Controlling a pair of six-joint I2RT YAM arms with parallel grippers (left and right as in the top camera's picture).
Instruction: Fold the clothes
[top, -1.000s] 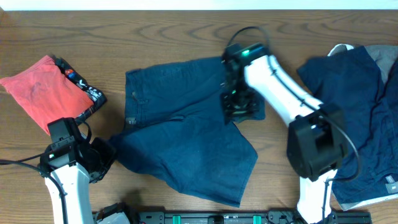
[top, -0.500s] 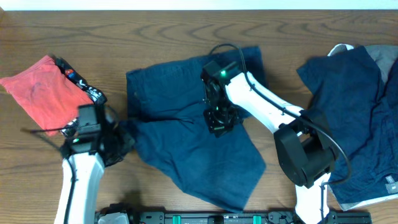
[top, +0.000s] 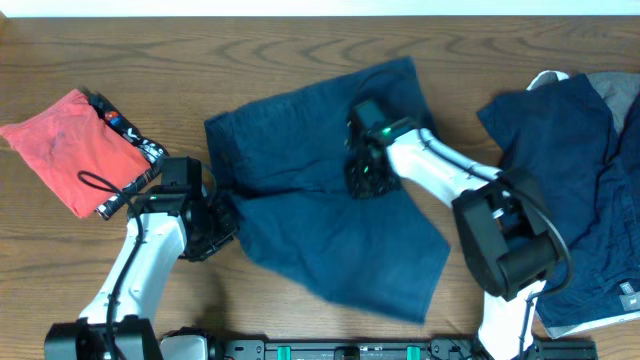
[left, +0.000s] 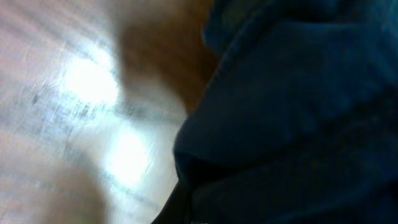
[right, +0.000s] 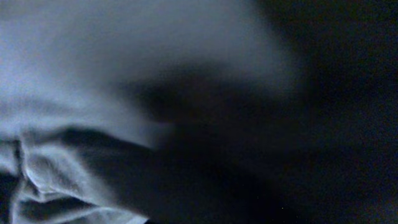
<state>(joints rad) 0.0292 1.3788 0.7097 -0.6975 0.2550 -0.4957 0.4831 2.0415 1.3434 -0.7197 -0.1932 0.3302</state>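
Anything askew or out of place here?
The dark blue shorts lie skewed mid-table, one leg angled toward the front edge, cloth bunched at the left end effector and right end effector. The red garment at left and the dark pile at right are crumpled, unfolded. No damage shows.

From my overhead camera, the brown wood-grain surface (top: 300, 45) carries three lots of clothing. Dark blue shorts (top: 290, 230) lie spread and rumpled across the centre of my frame. A red garment (top: 70, 150) with a black patterned waistband (top: 132, 137) sits at the upper left, well apart from them. At the right edge I see a heap of dark blue clothes (top: 560, 170), with a grey piece (top: 615, 90) showing at its top.
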